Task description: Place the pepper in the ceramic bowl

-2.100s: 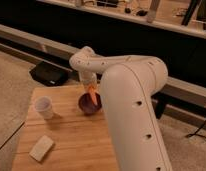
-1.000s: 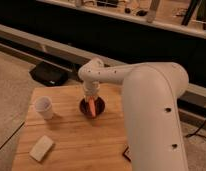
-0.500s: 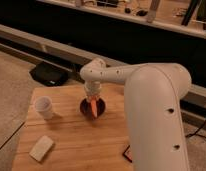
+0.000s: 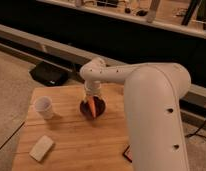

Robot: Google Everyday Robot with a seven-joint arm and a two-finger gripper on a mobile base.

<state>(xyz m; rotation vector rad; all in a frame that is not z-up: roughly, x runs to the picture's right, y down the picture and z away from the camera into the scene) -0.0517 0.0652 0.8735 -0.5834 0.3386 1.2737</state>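
The tool (image 4: 92, 97) had come lower, holding the slim orange pepper (image 4: 92, 107) inside the dark maroon ceramic bowl (image 4: 100, 109), ready for release.

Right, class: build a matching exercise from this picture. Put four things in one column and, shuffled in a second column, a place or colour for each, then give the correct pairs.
Column 1:
1. pepper
2. ceramic bowl
3. white cup
4. gripper

Column 2:
A. standing at the left side of the wooden table
B. orange, its tip down in the bowl
C. right above the bowl, under the white arm
D. dark maroon-brown, near the table's middle

Pairs: 1-B, 2-D, 3-A, 4-C
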